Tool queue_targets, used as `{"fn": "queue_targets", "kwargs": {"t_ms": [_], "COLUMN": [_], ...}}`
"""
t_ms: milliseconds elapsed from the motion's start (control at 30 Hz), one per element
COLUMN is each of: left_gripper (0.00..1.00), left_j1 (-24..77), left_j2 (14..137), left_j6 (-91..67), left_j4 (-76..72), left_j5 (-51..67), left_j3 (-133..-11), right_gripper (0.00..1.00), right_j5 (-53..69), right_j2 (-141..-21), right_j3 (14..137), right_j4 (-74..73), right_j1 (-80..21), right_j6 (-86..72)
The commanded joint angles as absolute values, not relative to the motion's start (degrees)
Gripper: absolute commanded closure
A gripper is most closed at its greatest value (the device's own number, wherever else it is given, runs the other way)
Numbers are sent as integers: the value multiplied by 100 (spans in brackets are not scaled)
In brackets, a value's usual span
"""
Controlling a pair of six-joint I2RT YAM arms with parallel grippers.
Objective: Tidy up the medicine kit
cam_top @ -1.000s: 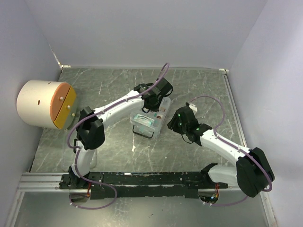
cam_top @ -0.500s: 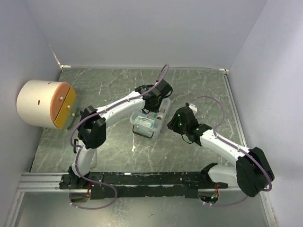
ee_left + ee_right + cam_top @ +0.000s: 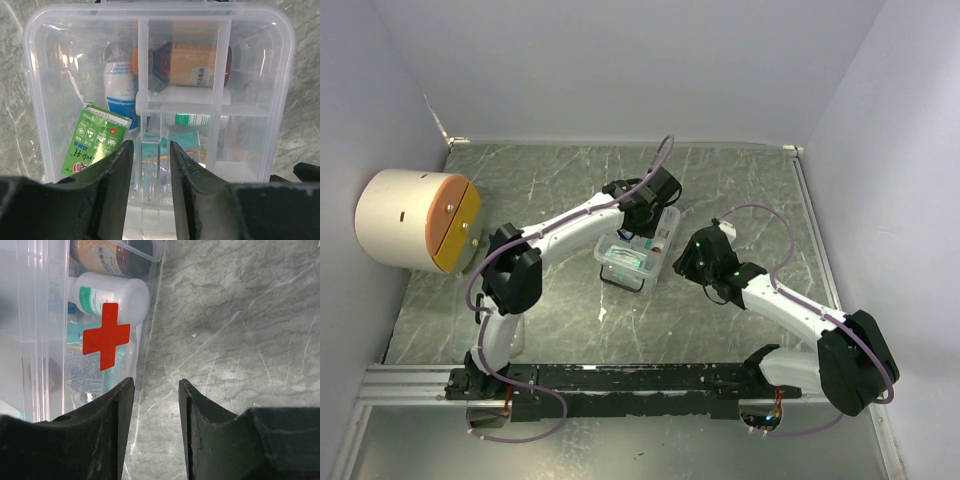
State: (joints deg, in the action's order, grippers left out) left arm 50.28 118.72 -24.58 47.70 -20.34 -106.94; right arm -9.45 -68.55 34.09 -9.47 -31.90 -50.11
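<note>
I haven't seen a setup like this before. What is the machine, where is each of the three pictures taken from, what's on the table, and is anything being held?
These are two robot arms bolted at the table's near edge: the left arm and the right arm. The wide picture looks down from above and behind them. The other two come from small cameras on the wrists, so each shows its own black fingers at the bottom. On the marbled table sits a clear medicine kit. A big white-and-orange cylinder is at the left side. The left end effector hovers open over the kit, with a clear plastic tab between its fingers, apparently not pinched. A green packet and bottles lie inside. The right end effector is open beside the kit's red cross, holding nothing.
</note>
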Motion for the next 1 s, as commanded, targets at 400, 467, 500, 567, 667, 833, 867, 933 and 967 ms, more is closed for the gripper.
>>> {"fn": "queue_targets", "kwargs": {"t_ms": [400,467,500,567,667,833,867,933,967], "left_gripper": [36,36,37,37,34,27,26,22,20], "left_j1": [4995,4989,4980,4944,4666,3880,3815,3760,3735], "left_j2": [10386,10095,9920,9528,8746,7475,7278,7011,6923], "left_j6": [-2086,-2125,-2192,-2425,-3050,-3775,-3929,-4150,-4263], "left_j4": [4347,4302,4247,4117,3755,3193,3152,3159,3182], "left_j5": [-1440,-1520,-1631,-2072,-3048,-3013,-3106,-3355,-3487], "left_j3": [-10181,-9996,-9833,-9366,-8183,-6337,-6060,-5615,-5401], "right_gripper": [58,58,58,58,58,58,58,58,58], "right_j5": [-1063,-1071,-1079,-1064,-1070,-1085,-1082,-1060,-1055], "right_j2": [-6566,-6541,-6539,-6537,-6520,-6521,-6527,-6544,-6561], "right_j3": [3330,3338,3340,3338,3336,3360,3364,3385,3403], "right_j4": [-850,-859,-857,-852,-844,-844,-831,-819,-824], "right_j1": [-3190,-3190,-3190,-3190,-3190,-3183,-3182,-3186,-3182], "right_j6": [-5111,-5113,-5106,-5106,-5093,-5055,-5052,-5059,-5060]}}
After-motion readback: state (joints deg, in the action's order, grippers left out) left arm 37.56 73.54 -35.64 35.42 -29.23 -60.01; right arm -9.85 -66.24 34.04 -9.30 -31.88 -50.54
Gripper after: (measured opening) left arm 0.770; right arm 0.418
